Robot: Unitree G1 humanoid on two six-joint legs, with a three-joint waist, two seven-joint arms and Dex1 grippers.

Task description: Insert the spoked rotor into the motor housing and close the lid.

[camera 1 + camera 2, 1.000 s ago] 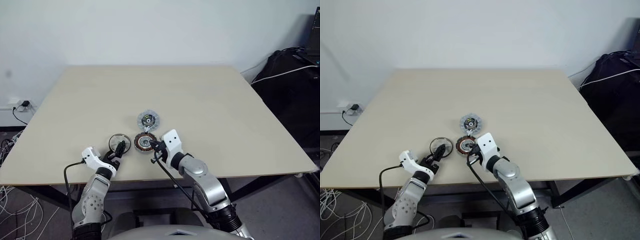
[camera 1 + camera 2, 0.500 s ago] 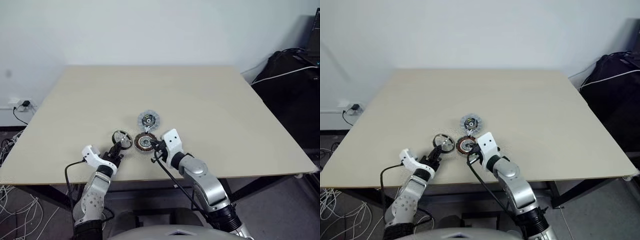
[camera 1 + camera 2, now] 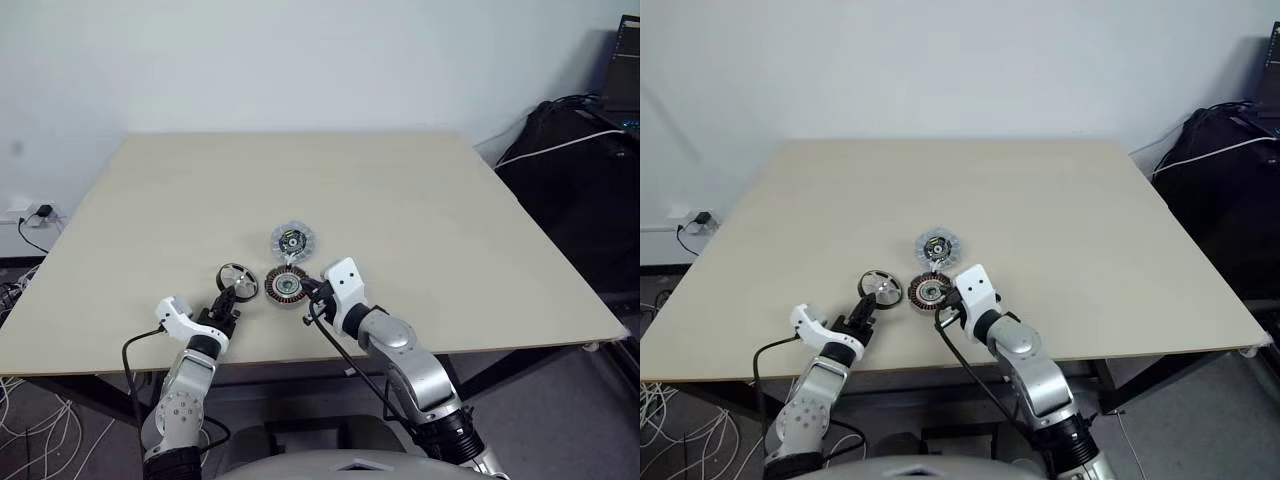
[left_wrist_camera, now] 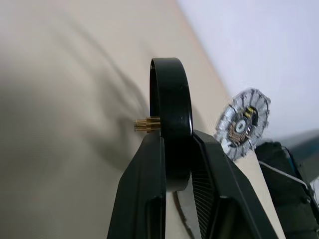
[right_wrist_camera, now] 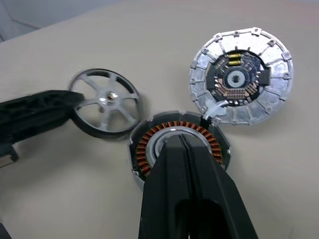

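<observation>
Pale beige wooden desk (image 3: 420, 210) carrying all parts near front edge. Round motor housing with copper windings (image 5: 178, 144) centre, right fingers (image 5: 180, 144) pressed together on its hub. Ribbed pale silver lid (image 5: 240, 76) just beyond it. Black spoked rotor (image 5: 105, 103) left, rim pinched by left fingers (image 4: 164, 164). Risks: thin-edge slip; tilted rotor jamming on windings.
</observation>
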